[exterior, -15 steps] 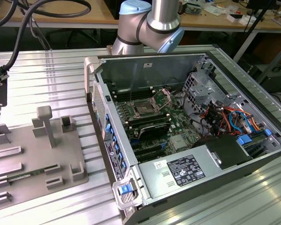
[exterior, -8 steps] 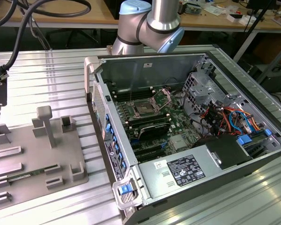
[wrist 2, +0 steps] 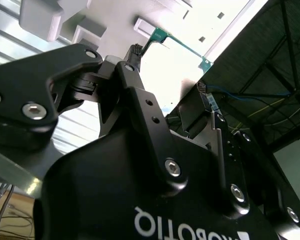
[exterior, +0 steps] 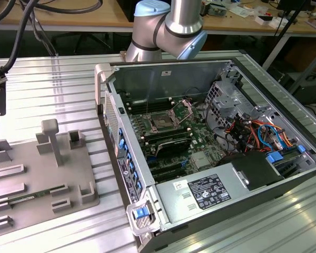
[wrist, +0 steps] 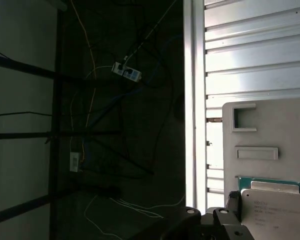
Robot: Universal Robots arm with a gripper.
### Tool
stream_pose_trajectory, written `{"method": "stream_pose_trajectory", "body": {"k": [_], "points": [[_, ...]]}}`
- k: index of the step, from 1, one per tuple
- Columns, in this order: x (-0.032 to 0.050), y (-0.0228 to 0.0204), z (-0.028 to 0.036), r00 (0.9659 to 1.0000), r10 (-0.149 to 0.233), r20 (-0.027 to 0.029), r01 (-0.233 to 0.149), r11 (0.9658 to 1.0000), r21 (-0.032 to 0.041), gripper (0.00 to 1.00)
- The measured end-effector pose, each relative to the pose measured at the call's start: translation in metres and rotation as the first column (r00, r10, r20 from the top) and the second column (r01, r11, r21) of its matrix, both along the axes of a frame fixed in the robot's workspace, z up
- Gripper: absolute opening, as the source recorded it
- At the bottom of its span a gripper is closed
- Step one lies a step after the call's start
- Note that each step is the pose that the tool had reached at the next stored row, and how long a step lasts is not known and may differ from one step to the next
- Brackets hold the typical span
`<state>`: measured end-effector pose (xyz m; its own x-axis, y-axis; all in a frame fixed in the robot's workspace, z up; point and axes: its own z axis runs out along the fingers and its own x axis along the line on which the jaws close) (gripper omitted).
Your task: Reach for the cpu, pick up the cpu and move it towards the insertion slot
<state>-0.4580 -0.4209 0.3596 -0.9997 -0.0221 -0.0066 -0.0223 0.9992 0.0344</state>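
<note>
in the second wrist view the gripper [wrist 2: 171, 71] has the cpu [wrist: 277, 210] between its fingers [wrist 2: 135, 52], one on each side of the chip. that placing looks chosen to suit a hold by the chip's edges. i cannot tell whether the pads touch it. the cpu lies flat between the fingers, silvery top plate up, with the grey fixture plate [exterior: 42, 174] behind it in the view. lying flat lets its thin green rim be held from the sides. the insertion slot [exterior: 163, 122] sits well apart from the fingers, inside the open computer case [exterior: 163, 79]. its bracket seems hinged up, probably so the chip can go straight down. by my reading the reach is done, but whether the pick-up is too i cannot tell.
</note>
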Motion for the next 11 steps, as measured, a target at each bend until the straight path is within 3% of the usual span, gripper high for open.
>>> {"method": "stream_pose_trajectory", "body": {"k": [11], "points": [[0.0,0.0,0.0146,1.0,0.0,0.0001,0.0,1.0,0.0,0.55]]}}
